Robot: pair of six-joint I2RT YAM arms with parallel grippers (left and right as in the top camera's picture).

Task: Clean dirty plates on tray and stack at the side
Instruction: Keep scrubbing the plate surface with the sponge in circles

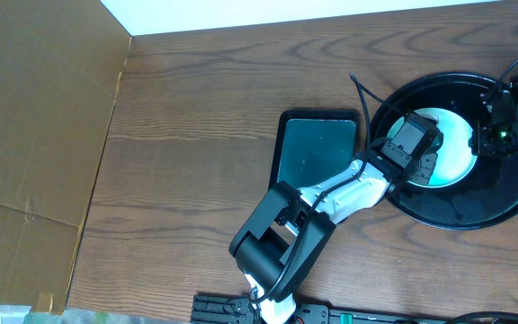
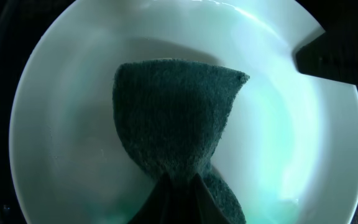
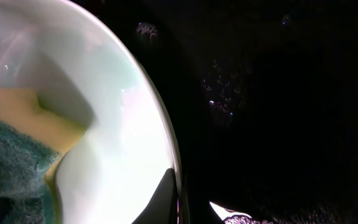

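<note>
No writing, label, brand name, number or sign can be read in any of the three views. The black ribbed equipment bar (image 1: 223,308) at the near edge of the table in the overhead view may carry markings, but it is too small and dark to tell.
</note>
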